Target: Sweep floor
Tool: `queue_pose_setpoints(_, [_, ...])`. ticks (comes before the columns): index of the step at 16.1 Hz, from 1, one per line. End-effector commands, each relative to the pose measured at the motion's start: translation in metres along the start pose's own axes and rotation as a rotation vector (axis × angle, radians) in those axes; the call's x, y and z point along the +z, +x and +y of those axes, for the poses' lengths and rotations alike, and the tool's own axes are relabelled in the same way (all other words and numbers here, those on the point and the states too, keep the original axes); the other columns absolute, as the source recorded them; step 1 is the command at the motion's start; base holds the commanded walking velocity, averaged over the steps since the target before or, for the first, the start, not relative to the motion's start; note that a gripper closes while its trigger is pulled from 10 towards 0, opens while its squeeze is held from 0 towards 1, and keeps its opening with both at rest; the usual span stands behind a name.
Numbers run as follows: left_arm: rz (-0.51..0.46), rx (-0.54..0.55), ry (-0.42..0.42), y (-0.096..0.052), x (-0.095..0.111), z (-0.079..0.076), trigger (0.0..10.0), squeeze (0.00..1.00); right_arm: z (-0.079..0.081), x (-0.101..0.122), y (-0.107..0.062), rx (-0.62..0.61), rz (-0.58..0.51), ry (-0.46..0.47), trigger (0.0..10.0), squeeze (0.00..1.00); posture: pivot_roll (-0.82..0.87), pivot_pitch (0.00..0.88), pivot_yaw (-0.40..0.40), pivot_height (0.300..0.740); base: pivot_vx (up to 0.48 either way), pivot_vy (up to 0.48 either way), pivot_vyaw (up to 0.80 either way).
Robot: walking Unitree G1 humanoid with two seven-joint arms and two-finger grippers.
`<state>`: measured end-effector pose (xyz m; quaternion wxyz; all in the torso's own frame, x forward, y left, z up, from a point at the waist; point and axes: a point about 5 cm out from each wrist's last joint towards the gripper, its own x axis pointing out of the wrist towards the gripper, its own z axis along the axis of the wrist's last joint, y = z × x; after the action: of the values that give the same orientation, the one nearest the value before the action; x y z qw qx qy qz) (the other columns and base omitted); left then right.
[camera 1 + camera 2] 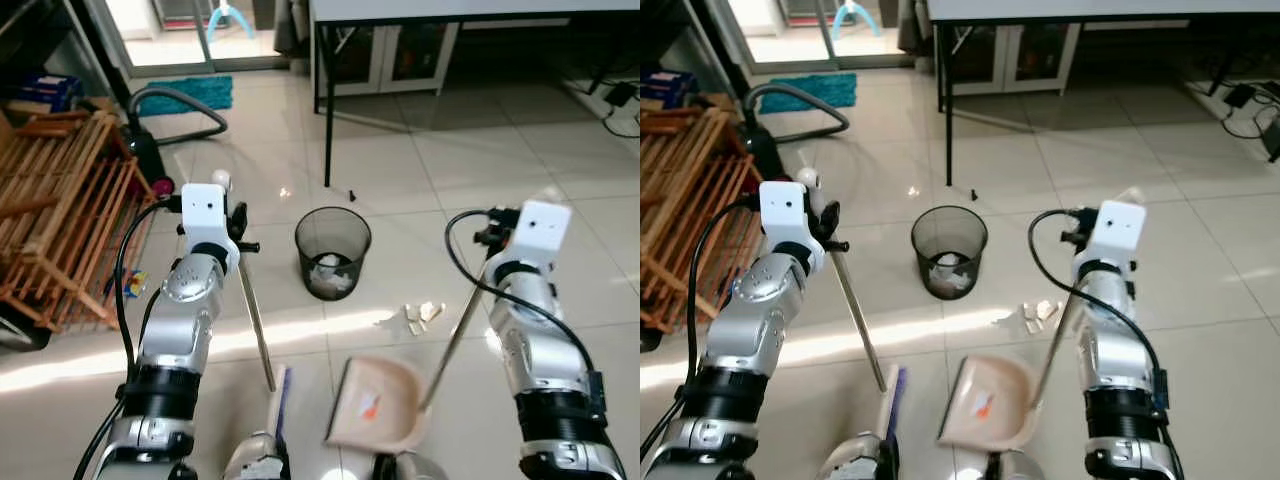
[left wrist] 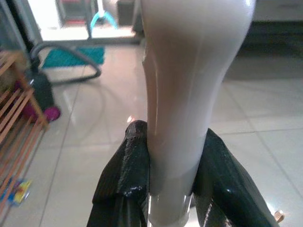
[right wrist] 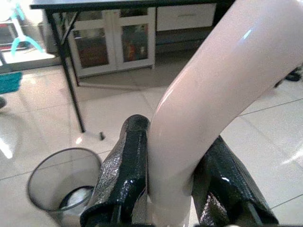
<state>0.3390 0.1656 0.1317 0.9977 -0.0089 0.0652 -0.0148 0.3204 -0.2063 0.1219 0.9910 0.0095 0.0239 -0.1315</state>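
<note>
Gripping broom handle (image 2: pixel 184 94) in left pincer (image 2: pixel 173 189), right pincer (image 3: pixel 173 189) clamped round dustpan handle (image 3: pixel 213 94), scraps (image 1: pixel 420 315) ahead.

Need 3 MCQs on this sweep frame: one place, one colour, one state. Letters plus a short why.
1. Where do the paper scraps lie?
A. On the tiles right of the mesh bin
B. Inside the dustpan
C. Under the wooden rack

2. What colour is the mat by the doorway?
A. Red
B. Teal
C. Yellow

3. What is the state of the left end effector?
A. Open and holding nothing
B. Shut on the broom handle
C. Shut on the bin's rim

Key: 1 A, the scraps sit on bare floor between bin and right arm. 2 B, the mat reads teal in the head views. 3 B, the left wrist view shows both black fingers pressed against the pale handle; the right end effector grips the dustpan handle likewise.
</note>
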Motion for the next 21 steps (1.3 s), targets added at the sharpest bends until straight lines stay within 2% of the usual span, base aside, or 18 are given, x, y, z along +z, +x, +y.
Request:
queue_pose_setpoints(1, [0.052, 0.037, -0.051, 0.003, -0.005, 0.007, 10.0, 0.00, -0.001, 0.007, 0.004, -0.008, -0.023, 0.014, 10.0, 0.00, 0.06, 0.063, 0.051, 0.740, 0.000, 0.000, 0.00])
queue_pose_setpoints(2, [0.054, 0.037, -0.079, 0.003, -0.005, 0.007, 10.0, 0.00, -0.001, 0.006, 0.006, -0.009, -0.015, 0.020, 10.0, 0.00, 0.06, 0.059, 0.052, 0.740, 0.000, 0.000, 0.00])
queue_pose_setpoints(4, [0.040, 0.003, -0.081, 0.004, -0.006, 0.008, 10.0, 0.00, 0.000, 0.006, 0.008, -0.001, -0.007, 0.017, 10.0, 0.00, 0.05, 0.057, 0.052, 0.740, 0.000, 0.000, 0.00])
queue_pose_setpoints(5, [0.057, -0.011, -0.056, 0.004, -0.010, 0.007, 10.0, 0.00, 0.000, 0.002, 0.008, 0.005, 0.005, 0.019, 10.0, 0.00, 0.05, 0.058, 0.052, 0.740, 0.000, 0.000, 0.00])
queue_pose_setpoints(6, [0.104, -0.016, 0.010, 0.005, -0.020, 0.008, 10.0, 0.00, 0.003, -0.005, 0.007, 0.024, 0.019, 0.027, 10.0, 0.00, 0.04, 0.057, 0.053, 0.740, 0.000, 0.000, 0.00])
queue_pose_setpoints(7, [0.122, -0.014, 0.017, 0.006, -0.023, 0.008, 10.0, 0.00, 0.003, -0.007, 0.007, 0.028, 0.023, 0.024, 10.0, 0.00, 0.04, 0.057, 0.052, 0.740, 0.000, 0.000, 0.00])
queue_pose_setpoints(10, [0.108, 0.004, -0.048, 0.008, -0.024, 0.007, 10.0, 0.00, 0.007, -0.018, 0.009, 0.059, 0.069, 0.031, 10.0, 0.00, 0.04, 0.050, 0.039, 0.740, 0.000, 0.000, 0.00])
queue_pose_setpoints(17, [0.112, 0.014, -0.039, 0.012, -0.027, 0.004, 10.0, 0.00, 0.008, -0.019, 0.013, 0.051, 0.050, 0.038, 10.0, 0.00, 0.04, 0.028, 0.032, 0.740, 0.000, 0.000, 0.00])
queue_pose_setpoints(21, [0.103, 0.027, -0.052, 0.015, -0.025, 0.004, 10.0, 0.00, 0.009, -0.018, 0.015, 0.047, 0.039, 0.042, 10.0, 0.00, 0.04, 0.029, 0.029, 0.740, 0.000, -0.421, 0.00])
